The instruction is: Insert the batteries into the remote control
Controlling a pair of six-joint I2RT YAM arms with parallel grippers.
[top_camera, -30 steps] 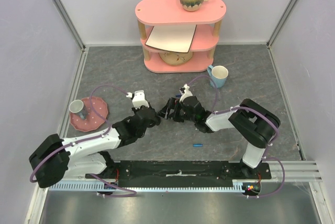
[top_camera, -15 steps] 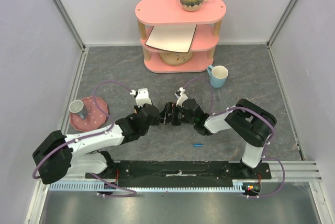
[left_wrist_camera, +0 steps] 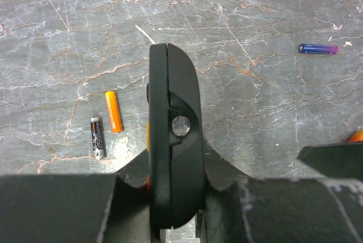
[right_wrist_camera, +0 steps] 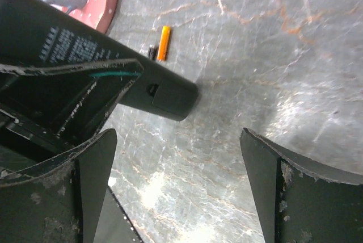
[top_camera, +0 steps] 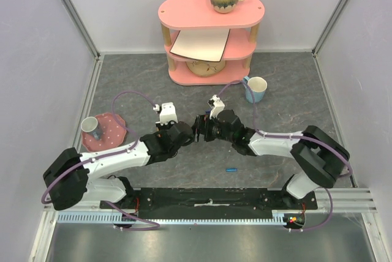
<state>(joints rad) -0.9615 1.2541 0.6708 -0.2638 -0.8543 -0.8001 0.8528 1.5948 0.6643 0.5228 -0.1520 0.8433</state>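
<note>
While the left gripper (left_wrist_camera: 176, 181) clamps the remote (left_wrist_camera: 173, 135) by its lower end, the right gripper (right_wrist_camera: 177, 135) hangs close beside it, fingers spread wide.
Held edge-on, the remote juts out over the table (left_wrist_camera: 255, 4); an orange battery (left_wrist_camera: 114, 111) and a black battery (left_wrist_camera: 98, 137) lie near each other on one side of it, and a blue cell (left_wrist_camera: 317, 48) lies well apart on the other side.

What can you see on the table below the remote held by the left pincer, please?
An orange battery and a black battery lie side by side; the table right under the remote is covered.
</note>
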